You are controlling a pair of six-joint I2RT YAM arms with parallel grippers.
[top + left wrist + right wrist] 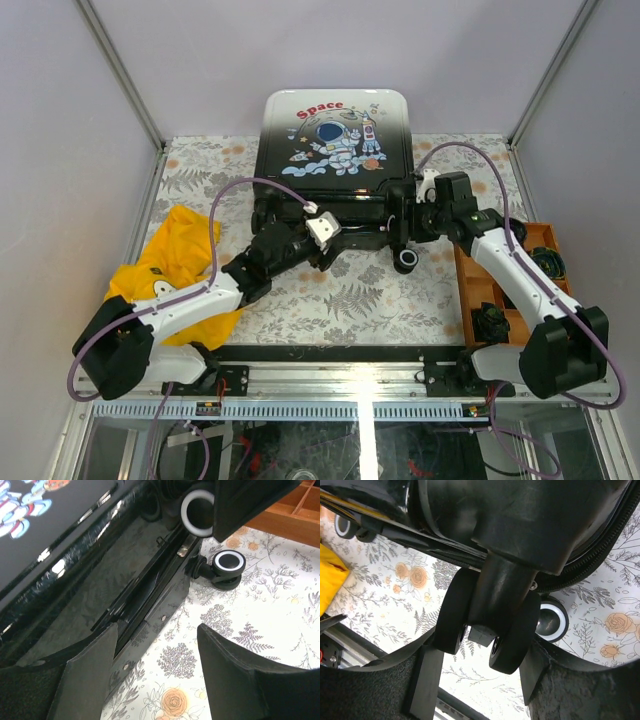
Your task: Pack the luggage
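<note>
The luggage point(335, 150) lies flat and closed at the back centre, astronaut print up, wheels toward me. My right gripper point(403, 228) is at its near right corner. In the right wrist view, its fingers point(427, 680) sit on either side of a black twin wheel point(510, 630) and touch it. My left gripper point(335, 240) is open and empty at the luggage's near edge. In the left wrist view point(157, 675), one finger point(90, 675) lies against the black shell point(75, 555) and the other is over the tablecloth.
A yellow cloth point(170, 260) lies crumpled at the left, under my left arm. An orange compartment tray point(500, 290) stands at the right edge. White-and-black wheels point(229, 562) stick out from the luggage's near side. The floral tablecloth point(350, 300) covers the table.
</note>
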